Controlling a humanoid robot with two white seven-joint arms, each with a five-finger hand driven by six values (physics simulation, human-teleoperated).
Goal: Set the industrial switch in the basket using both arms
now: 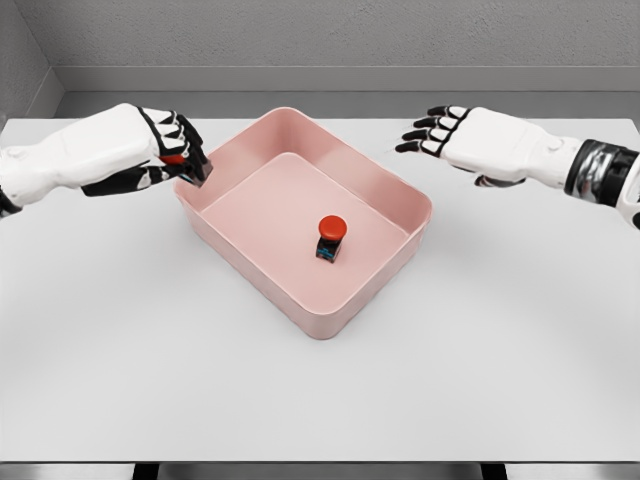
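From the head camera I see a pink rectangular basket sitting turned at an angle on the white worktop, roughly at the middle of my view. One industrial switch, a dark body with a red mushroom button on top, stands upright on the basket floor, toward the corner nearest me and clear of the walls. My left hand is at the basket's left corner, right over the rim, with its fingers curled down around a second switch; only a bit of red and a dark body show between the black fingertips, so I read it as gripping that piece, though most of it is hidden. I cannot tell whether that piece touches the rim. My right hand hovers above the worktop just beyond the basket's right side, apart from it, palm down, fingers spread and extended toward the basket, holding nothing. Both white forearms reach in from the picture's edges.
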